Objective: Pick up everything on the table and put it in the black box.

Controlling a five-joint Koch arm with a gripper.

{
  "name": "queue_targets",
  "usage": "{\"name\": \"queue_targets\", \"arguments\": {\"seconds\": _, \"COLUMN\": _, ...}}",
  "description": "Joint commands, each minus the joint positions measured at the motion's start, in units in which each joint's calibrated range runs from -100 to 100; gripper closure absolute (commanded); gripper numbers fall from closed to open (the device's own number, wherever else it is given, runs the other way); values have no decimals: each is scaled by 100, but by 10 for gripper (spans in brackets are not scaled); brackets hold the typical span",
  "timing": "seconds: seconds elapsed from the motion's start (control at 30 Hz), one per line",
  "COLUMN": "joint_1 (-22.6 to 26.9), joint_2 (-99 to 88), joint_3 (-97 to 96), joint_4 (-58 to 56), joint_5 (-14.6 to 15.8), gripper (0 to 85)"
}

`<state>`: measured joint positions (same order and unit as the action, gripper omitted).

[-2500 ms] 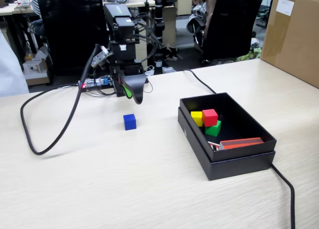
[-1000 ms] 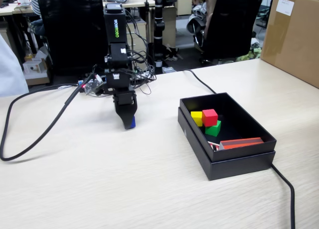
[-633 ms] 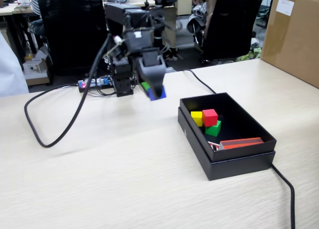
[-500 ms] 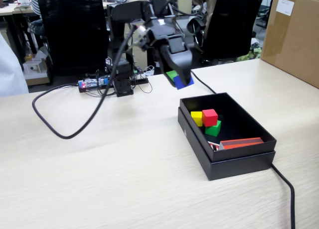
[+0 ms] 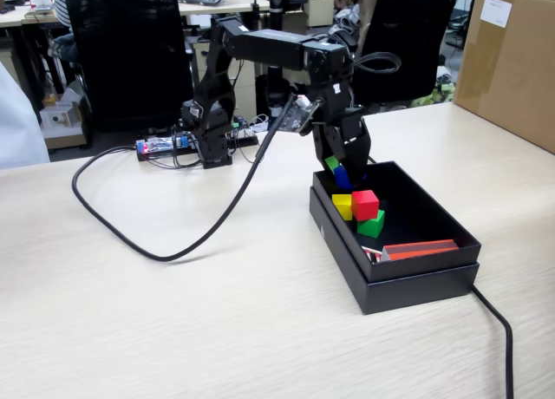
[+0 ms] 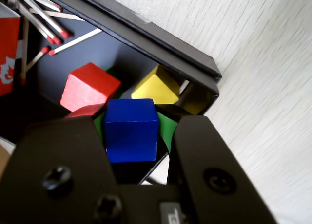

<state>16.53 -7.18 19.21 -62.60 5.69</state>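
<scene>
Jaws grip 1 blue cube (image 6: 130,129); box (image 5: 416,277) has 1 red (image 5: 365,203), 1 yellow (image 5: 342,206).

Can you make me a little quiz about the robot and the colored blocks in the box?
1. What color is the block between the jaws of the tool?
2. True or false: the red block lies outside the black box.
3. What thin sticks lie in the box near the red block? A) matches B) pencils C) straws

Key:
1. Blue; it is the blue block.
2. False, it is inside the box.
3. A, matches.
</scene>
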Motion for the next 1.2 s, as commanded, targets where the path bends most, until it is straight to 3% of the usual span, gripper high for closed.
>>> {"name": "queue_targets", "arguments": {"seconds": 0.0, "joint_1": 34, "joint_2": -102, "joint_3": 254, "joint_4": -34, "joint_5": 5, "gripper": 755}}
{"name": "queue_targets", "arguments": {"seconds": 0.07, "joint_1": 34, "joint_2": -56, "joint_3": 209, "joint_4": -34, "joint_5": 0, "gripper": 733}}
{"name": "queue_targets", "arguments": {"seconds": 0.23, "joint_1": 34, "joint_2": -45, "joint_3": 64, "joint_4": -189, "joint_5": -5, "gripper": 583}}
{"name": "queue_targets", "arguments": {"seconds": 0.43, "joint_1": -15, "joint_2": -331, "joint_3": 46, "joint_4": -232, "joint_5": -15, "gripper": 575}}
{"name": "queue_targets", "arguments": {"seconds": 0.53, "joint_1": -78, "joint_2": -1020, "joint_3": 37, "joint_4": -500, "joint_5": -15, "gripper": 459}}
{"name": "queue_targets", "arguments": {"seconds": 0.73, "joint_1": -376, "joint_2": -2856, "joint_3": -516, "joint_4": -578, "joint_5": -122, "gripper": 419}}
{"name": "queue_targets", "arguments": {"seconds": 0.8, "joint_1": -615, "joint_2": -3877, "joint_3": -1187, "joint_4": -578, "joint_5": -239, "gripper": 378}}
{"name": "queue_targets", "arguments": {"seconds": 1.0, "joint_1": -1231, "joint_2": -5782, "joint_3": -2701, "joint_4": -422, "joint_5": -557, "gripper": 370}}
{"name": "queue_targets", "arguments": {"seconds": 1.17, "joint_1": -1626, "joint_2": -7251, "joint_3": -4533, "joint_4": 407, "joint_5": -767, "gripper": 368}}
